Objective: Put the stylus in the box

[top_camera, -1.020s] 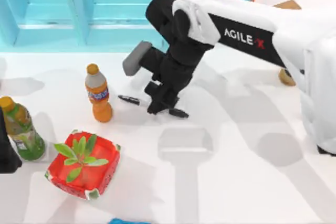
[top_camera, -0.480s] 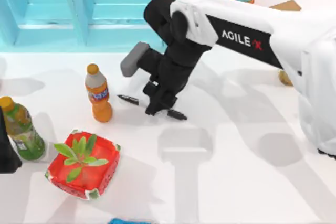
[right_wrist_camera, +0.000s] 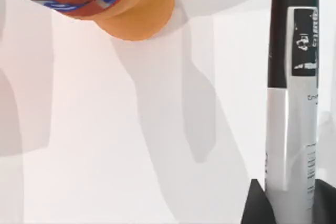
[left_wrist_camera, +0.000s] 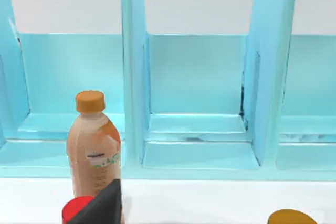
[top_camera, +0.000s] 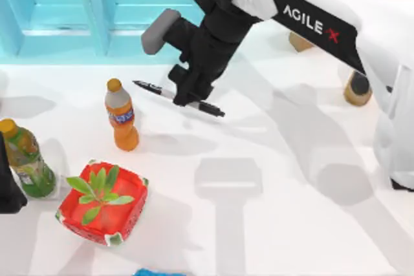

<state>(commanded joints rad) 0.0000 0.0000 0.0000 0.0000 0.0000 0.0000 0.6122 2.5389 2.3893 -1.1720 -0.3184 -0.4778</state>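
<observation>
Black at both ends, the stylus is hanging pinched in your right pincer, lifted above the counter; keep it level, skirting the orange bottle. From the left wrist, the turquoise box is standing open. From the right wrist, fingers are clamping the barrel.

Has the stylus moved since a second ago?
Yes. Held by the right gripper, the stylus has shifted toward the blue box at the top view's far edge, judged against the orange bottle.
</observation>
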